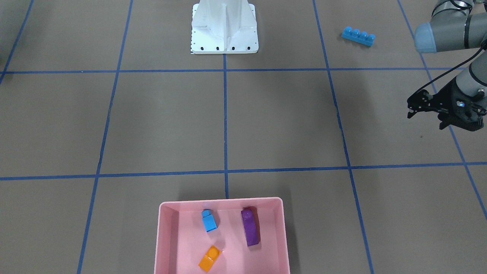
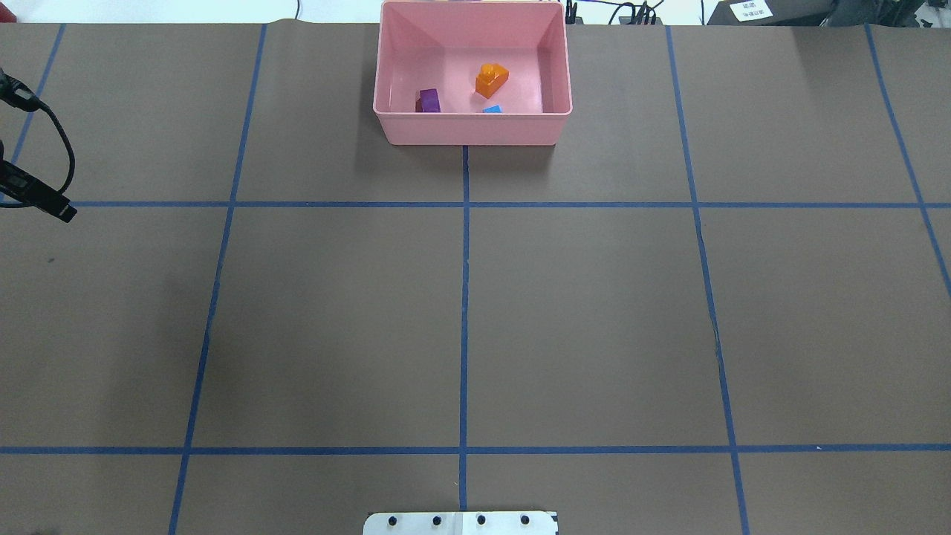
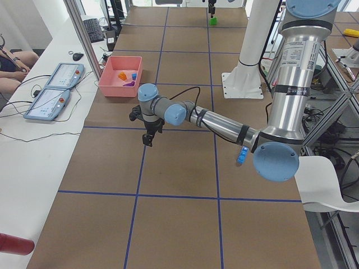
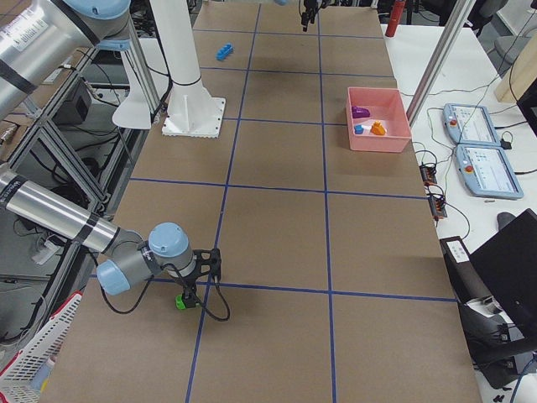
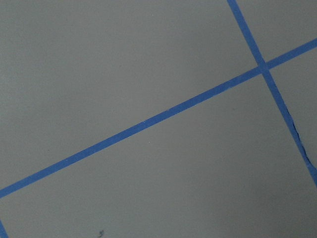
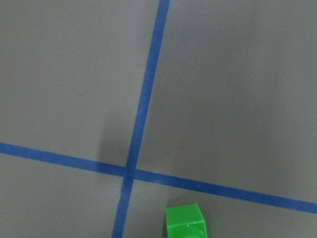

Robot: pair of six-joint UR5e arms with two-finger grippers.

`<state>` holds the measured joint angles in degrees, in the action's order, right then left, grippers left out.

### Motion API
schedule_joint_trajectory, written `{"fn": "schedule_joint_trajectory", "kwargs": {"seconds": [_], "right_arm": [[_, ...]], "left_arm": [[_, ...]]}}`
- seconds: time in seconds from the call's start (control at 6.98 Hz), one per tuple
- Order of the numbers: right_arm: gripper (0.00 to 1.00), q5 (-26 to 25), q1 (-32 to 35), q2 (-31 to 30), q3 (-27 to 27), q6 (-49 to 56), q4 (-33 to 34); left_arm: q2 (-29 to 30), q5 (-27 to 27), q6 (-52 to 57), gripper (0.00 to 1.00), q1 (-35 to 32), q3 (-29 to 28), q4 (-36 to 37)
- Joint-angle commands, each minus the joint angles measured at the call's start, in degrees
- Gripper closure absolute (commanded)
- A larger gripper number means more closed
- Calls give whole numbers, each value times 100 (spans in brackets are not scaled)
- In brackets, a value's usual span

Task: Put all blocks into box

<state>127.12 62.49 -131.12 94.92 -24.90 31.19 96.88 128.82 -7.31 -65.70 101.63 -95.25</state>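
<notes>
The brown table [image 1: 281,121], gridded with blue tape [image 1: 225,114], carries the pink box [image 1: 164,236] at six o'clock in the front-facing view, well apart from both grippers. The left gripper [image 1: 425,118] hangs above bare table at three o'clock in that view, its fingers spread and holding nothing. The right gripper [image 4: 198,277] shows only in the side views, at seven o'clock in the right-hand one, low over the table; it is spread. The long blue block [image 1: 358,36] lies flat on the table at one o'clock in the front-facing view, outside the box and apart from the left gripper. Inside the box, the purple block [image 1: 250,227] lies toward two o'clock and the orange block [image 1: 209,258] toward six. The green block [image 4: 180,302] sits on the table below the right gripper's tips, near a crossing of the tape; contact cannot be judged. The small blue block [image 1: 209,220] lies in the box toward eleven o'clock.
</notes>
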Motion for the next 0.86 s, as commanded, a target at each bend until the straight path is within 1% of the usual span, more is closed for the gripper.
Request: {"fn": "schedule_joint_trajectory", "kwargs": {"seconds": [0.0,0.14,0.29,0.43,0.57,0.72], "right_arm": [[0,-38,-454,166,-403,3,10],[0,-38,-779,201,-421,3,10],[0,-38,-964,201,-422,3,19],[2,-186,-1010,201,-422,3,19],[63,-361,-1080,201,-439,3,19],[100,-433,-1159,192,-439,12,-16]], "left_arm": [[-11,-14,1,0,-13,15,6],[-11,-6,1,0,-13,24,6],[-20,-6,-7,0,-13,24,6],[-20,-6,-7,0,-13,41,6],[-20,-6,-16,0,-13,67,6],[-46,-6,-16,0,-13,102,6]]}}
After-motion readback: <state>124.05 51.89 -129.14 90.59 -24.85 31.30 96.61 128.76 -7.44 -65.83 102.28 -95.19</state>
